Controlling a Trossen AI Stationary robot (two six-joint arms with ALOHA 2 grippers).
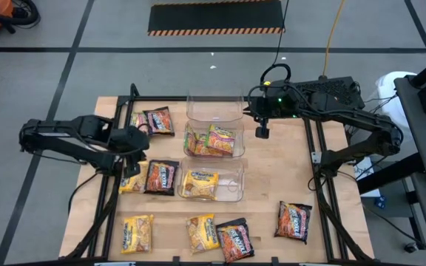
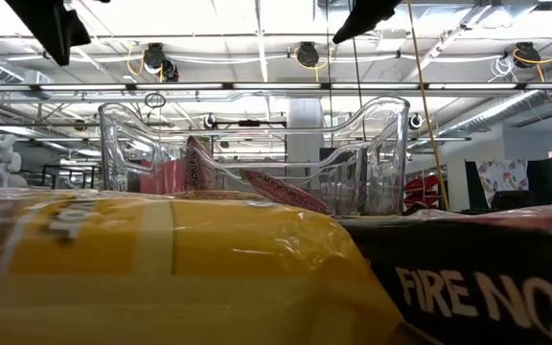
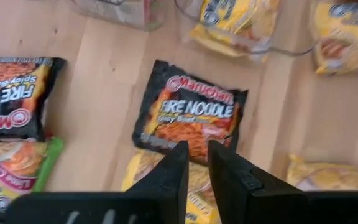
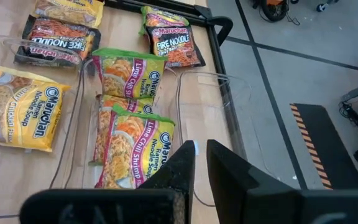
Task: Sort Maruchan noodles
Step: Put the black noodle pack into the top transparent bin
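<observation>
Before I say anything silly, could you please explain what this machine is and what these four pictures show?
It is a robot with two dark arms at a wooden table, each ending in a two-finger tool. One picture looks straight down from above, one looks level across the tabletop, and one comes from each arm's wrist.

On the table lie flat noodle packets and three clear bins. One bin is empty, the middle bin holds the green lime chili shrimp packets, and the third bin holds a yellow chicken packet.

The left tool is over a black Fire Noodle packet that overlaps a yellow one. It holds nothing. The right tool waits beside the bins, also empty.
</observation>
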